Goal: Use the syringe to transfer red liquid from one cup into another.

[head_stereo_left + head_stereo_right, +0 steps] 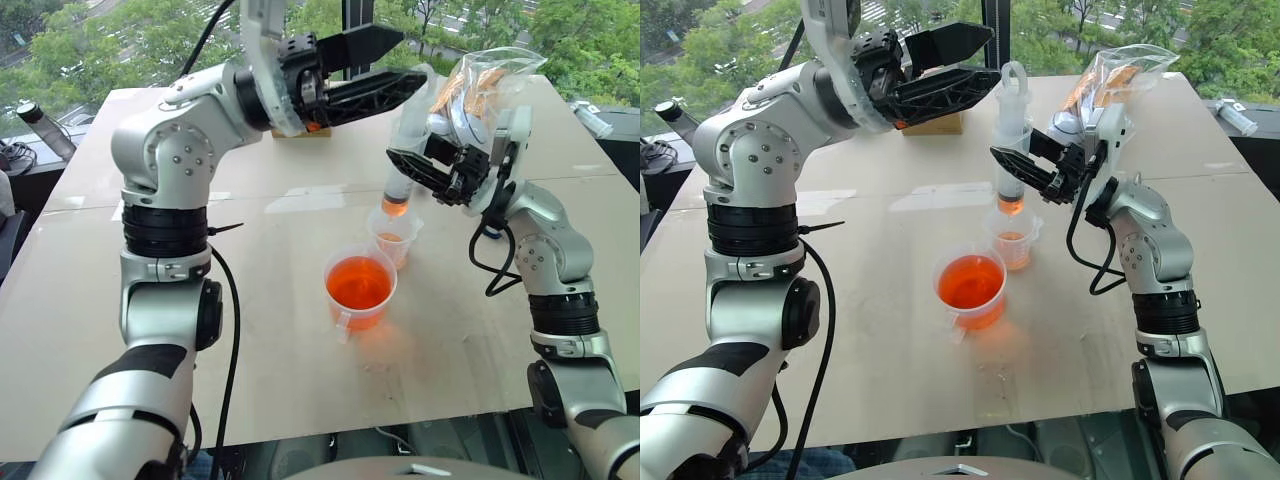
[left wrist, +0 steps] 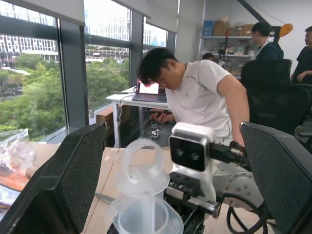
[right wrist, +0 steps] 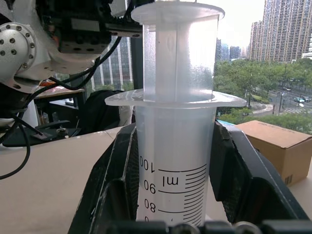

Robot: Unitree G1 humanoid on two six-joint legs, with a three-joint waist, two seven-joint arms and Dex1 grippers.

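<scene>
Head view: right gripper (image 1: 1025,165) clamped on syringe (image 1: 1011,150), upright, tip over small cup (image 1: 1013,238); handled cup (image 1: 970,288) of red liquid (image 1: 969,282) just beside. Left wrist: left gripper (image 2: 170,165) fingers apart around plunger ring. Right wrist: syringe barrel between fingers.

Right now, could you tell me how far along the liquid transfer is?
Drawing looks done: the syringe, held upright in the right hand, has red liquid at its tip over the small cup. The open left hand is near the plunger. Emptying remains; the small cup holds little.
</scene>
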